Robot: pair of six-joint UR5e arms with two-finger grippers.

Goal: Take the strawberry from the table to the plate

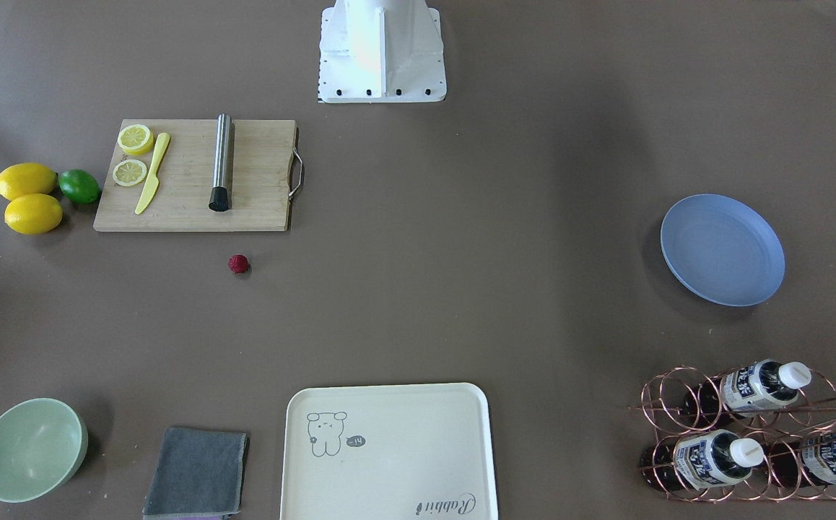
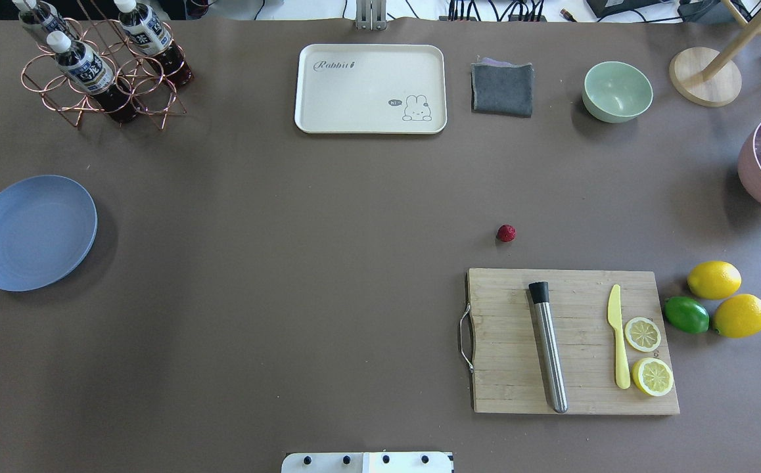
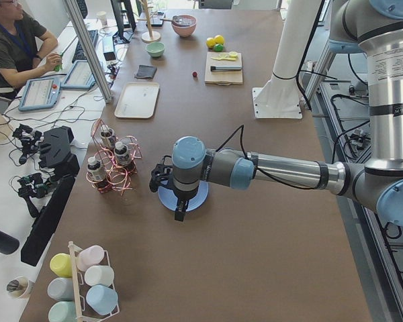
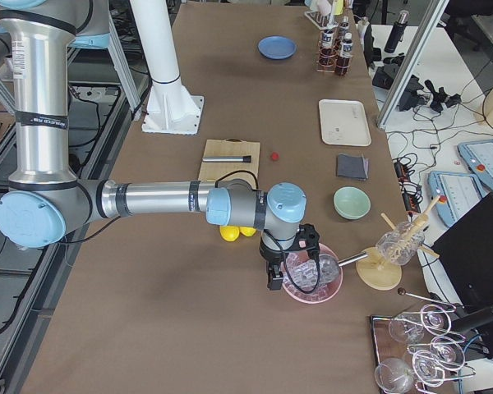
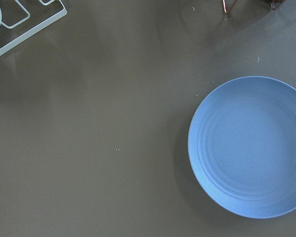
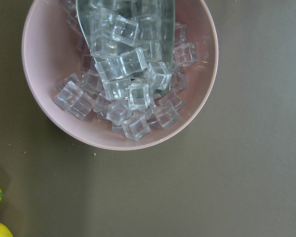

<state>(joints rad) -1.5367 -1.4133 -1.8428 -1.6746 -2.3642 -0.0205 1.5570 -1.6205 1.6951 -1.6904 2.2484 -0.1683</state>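
The small dark-red strawberry (image 1: 238, 263) (image 2: 505, 232) lies alone on the brown table (image 2: 301, 217), just beyond the far edge of the wooden cutting board (image 2: 571, 341). Far across the table, on my left side, the light-blue plate (image 2: 32, 232) (image 5: 251, 148) holds nothing. In the exterior left view my left gripper (image 3: 179, 215) hangs over the plate's near edge. My right gripper (image 4: 272, 281) shows only in the exterior right view, above a pink bowl of ice cubes (image 6: 118, 74). Both grippers are open.
On the board lie a steel muddler (image 2: 548, 345), a yellow knife (image 2: 618, 345) and two lemon slices. Two lemons (image 2: 725, 299) and a lime (image 2: 686, 314) sit beside it. A cream tray (image 2: 370, 89), grey cloth (image 2: 502, 87), green bowl (image 2: 617, 90) and bottle rack (image 2: 101, 66) line the far edge. A person sits at a side desk.
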